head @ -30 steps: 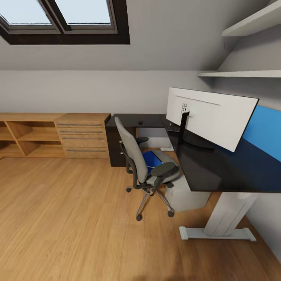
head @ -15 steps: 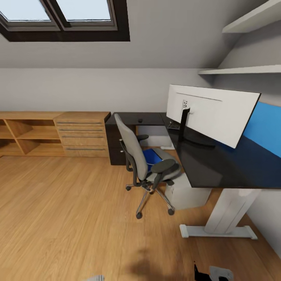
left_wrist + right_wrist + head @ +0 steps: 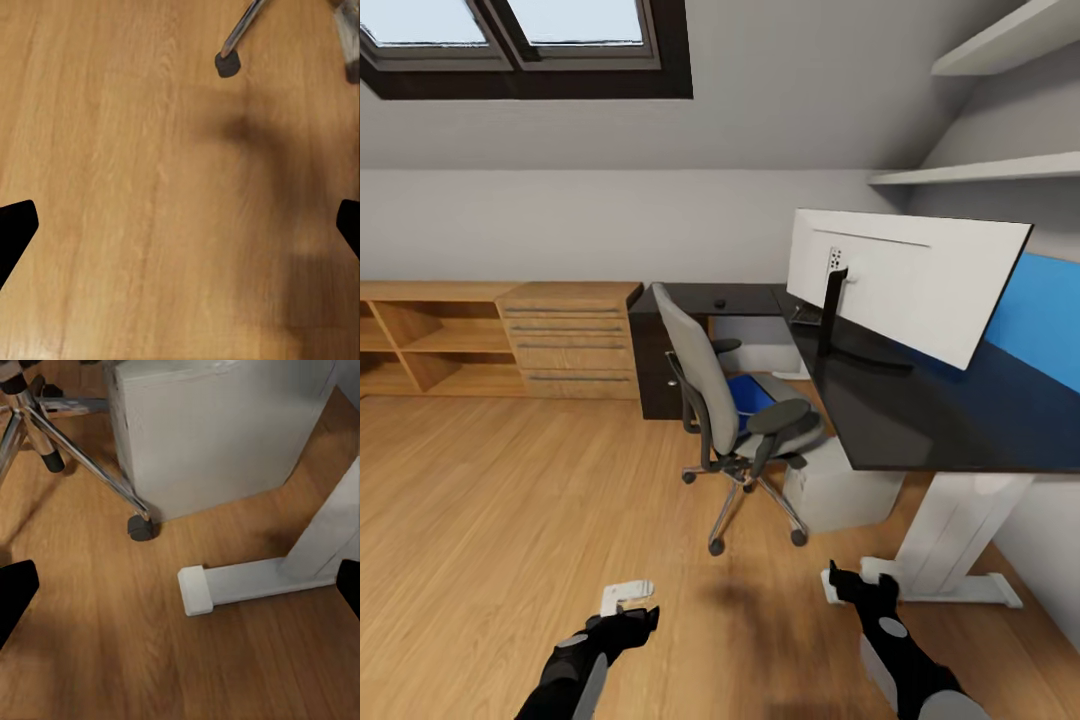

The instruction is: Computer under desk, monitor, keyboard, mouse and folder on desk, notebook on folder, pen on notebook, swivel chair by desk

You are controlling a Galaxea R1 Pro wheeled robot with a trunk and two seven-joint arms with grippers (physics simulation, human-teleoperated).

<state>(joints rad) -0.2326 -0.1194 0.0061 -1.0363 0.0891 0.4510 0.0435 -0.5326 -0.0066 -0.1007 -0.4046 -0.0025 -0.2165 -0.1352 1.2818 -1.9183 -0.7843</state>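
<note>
Both my grippers, left gripper (image 3: 628,603) and right gripper (image 3: 855,585), hang apart over bare floor. Folder (image 3: 752,392) lies on the chair (image 3: 732,412) seat, tucked at the desk (image 3: 920,410) edge. Risk: reaching in bumps an armrest, rolling the chair away.

You've got bare wood floor (image 3: 510,520) open ahead and to the left, nothing betw. your left gripper (image 3: 628,598) and the swivel chair (image 3: 725,410). Chair sits tight to the desk (image 3: 920,420), its armrest (image 3: 778,416) near the desk edge and tall back facing you, so the blue folder (image 3: 748,394) on the seat is walled in from this side. Ahead of your right gripper (image 3: 857,583): white desk leg (image 3: 255,583), grey computer box (image 3: 214,431) under the top, and chair castors (image 3: 140,528) w/ only a narrow floor gap betw. them.
</note>
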